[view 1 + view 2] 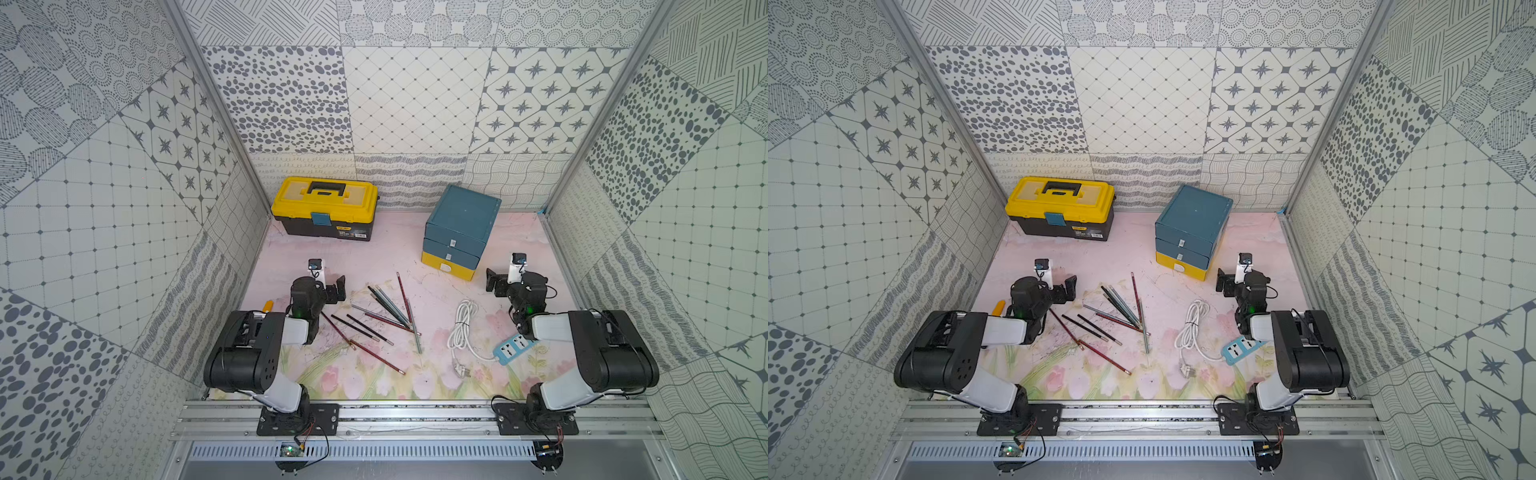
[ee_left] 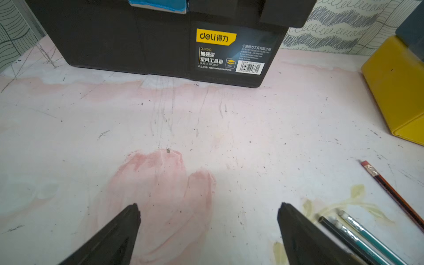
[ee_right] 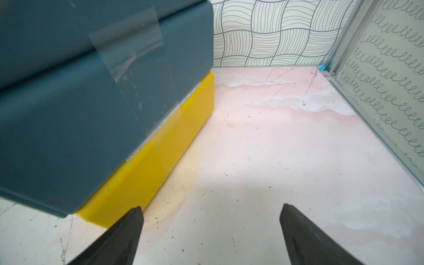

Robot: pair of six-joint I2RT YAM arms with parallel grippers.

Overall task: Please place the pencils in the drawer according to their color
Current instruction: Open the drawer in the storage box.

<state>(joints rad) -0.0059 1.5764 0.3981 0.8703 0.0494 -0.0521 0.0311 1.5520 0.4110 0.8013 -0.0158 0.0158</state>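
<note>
Several pencils [image 1: 386,316] lie scattered mid-table in both top views: dark red, grey-teal and black ones. The drawer chest [image 1: 457,232] stands at the back right, two teal drawers over a yellow one, all pushed in. My left gripper [image 1: 328,283] hovers left of the pencils, open and empty. In the left wrist view its jaws [image 2: 209,206] stand wide over bare mat, with teal pencils [image 2: 358,231] and a red pencil [image 2: 390,192] to one side. My right gripper [image 1: 505,279] is open and empty beside the chest's yellow bottom drawer [image 3: 160,160].
A yellow-and-black toolbox [image 1: 326,212] stands at the back left, facing the left gripper. A coiled white cable [image 1: 463,328] and its blue power strip [image 1: 513,343] lie by the right arm. An orange-yellow tool [image 1: 268,306] pokes out behind the left arm. Patterned walls enclose three sides.
</note>
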